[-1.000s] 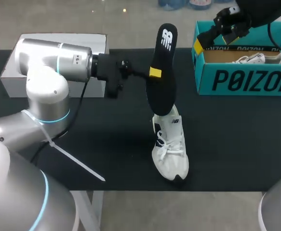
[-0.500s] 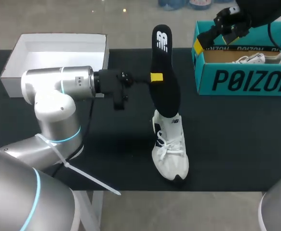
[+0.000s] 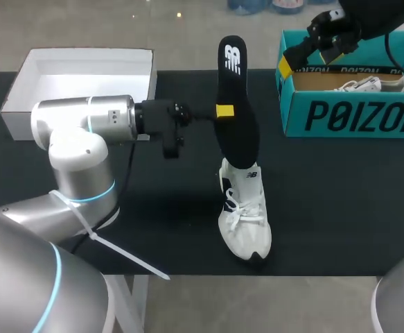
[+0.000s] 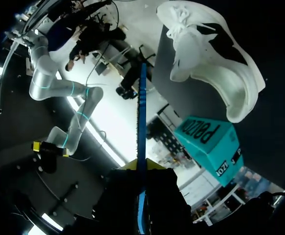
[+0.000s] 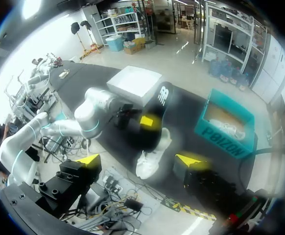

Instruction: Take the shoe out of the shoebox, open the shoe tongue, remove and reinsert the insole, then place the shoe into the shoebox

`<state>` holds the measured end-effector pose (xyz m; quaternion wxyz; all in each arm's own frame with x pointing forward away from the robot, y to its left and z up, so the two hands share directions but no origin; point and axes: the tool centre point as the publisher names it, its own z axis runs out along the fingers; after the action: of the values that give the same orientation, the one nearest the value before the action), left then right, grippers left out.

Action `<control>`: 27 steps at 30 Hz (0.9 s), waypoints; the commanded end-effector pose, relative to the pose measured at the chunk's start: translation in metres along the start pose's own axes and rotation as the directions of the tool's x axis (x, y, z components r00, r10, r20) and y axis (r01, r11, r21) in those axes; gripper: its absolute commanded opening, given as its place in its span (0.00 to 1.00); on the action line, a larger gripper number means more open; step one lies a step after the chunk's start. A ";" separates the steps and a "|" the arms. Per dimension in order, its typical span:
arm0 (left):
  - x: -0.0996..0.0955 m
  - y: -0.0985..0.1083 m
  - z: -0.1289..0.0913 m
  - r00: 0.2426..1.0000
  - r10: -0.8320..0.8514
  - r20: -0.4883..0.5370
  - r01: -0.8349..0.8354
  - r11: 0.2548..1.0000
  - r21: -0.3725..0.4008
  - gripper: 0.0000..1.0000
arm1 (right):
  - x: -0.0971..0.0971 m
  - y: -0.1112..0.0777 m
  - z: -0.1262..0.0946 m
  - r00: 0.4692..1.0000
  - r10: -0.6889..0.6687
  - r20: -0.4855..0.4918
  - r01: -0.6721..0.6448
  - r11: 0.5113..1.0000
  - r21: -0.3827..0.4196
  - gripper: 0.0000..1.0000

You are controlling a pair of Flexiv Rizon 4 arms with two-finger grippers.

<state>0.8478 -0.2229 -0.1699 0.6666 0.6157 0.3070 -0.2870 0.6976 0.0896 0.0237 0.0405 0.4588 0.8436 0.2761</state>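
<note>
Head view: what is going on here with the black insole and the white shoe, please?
The left pincer is shut on the black insole and holds it upright, with its lower end at the opening of the white shoe on the black table. Whether that end is inside is unclear. The right pincer is open and empty, raised by the teal shoebox, where a second shoe lies.

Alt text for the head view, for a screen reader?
Left hand holds a black insole upright, its lower end at the opening of a white shoe on the black table. Right hand hovers over a corner of the teal shoebox.
</note>
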 end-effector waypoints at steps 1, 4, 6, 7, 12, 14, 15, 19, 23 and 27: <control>0.000 -0.001 0.001 1.000 0.002 -0.001 -0.002 1.000 -0.002 0.00 | 0.001 0.004 0.000 1.000 0.002 0.001 -0.002 1.000 0.007 1.00; 0.000 -0.001 0.001 1.000 0.002 -0.001 -0.002 1.000 -0.002 0.00 | 0.001 0.004 0.000 1.000 0.002 0.001 -0.002 1.000 0.007 1.00; 0.000 -0.001 0.001 1.000 0.002 -0.001 -0.002 1.000 -0.002 0.00 | 0.001 0.004 0.000 1.000 0.002 0.001 -0.002 1.000 0.007 1.00; 0.000 -0.001 0.001 1.000 0.002 -0.001 -0.002 1.000 -0.002 0.00 | 0.001 0.004 0.000 1.000 0.002 0.001 -0.002 1.000 0.007 1.00; 0.000 -0.001 0.001 1.000 0.002 -0.001 -0.002 1.000 -0.002 0.00 | 0.001 0.004 0.000 1.000 0.002 0.001 -0.002 1.000 0.007 1.00; 0.000 -0.001 0.001 1.000 0.002 -0.001 -0.002 1.000 -0.002 0.00 | 0.001 0.004 0.000 1.000 0.002 0.001 -0.002 1.000 0.007 1.00; 0.000 -0.001 0.001 1.000 0.002 -0.001 -0.002 1.000 -0.002 0.00 | 0.001 0.004 0.000 1.000 0.002 0.001 -0.002 1.000 0.007 1.00; 0.000 -0.001 0.001 1.000 0.002 -0.001 -0.002 1.000 -0.002 0.00 | -0.010 0.003 0.005 0.993 0.001 -0.118 -0.003 1.000 -0.019 1.00; 0.000 -0.001 0.001 1.000 0.002 -0.001 -0.002 1.000 -0.002 0.00 | -0.033 -0.002 0.020 0.952 0.014 -0.305 -0.027 0.999 -0.040 1.00; 0.000 -0.001 0.001 1.000 0.002 -0.001 -0.002 1.000 -0.002 0.00 | -0.050 -0.010 0.035 0.888 0.013 -0.459 -0.056 0.995 -0.080 1.00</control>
<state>0.8480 -0.2223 -0.1698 0.6667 0.6156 0.3066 -0.2872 0.7189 0.0799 0.0115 -0.0259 0.4435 0.8402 0.3109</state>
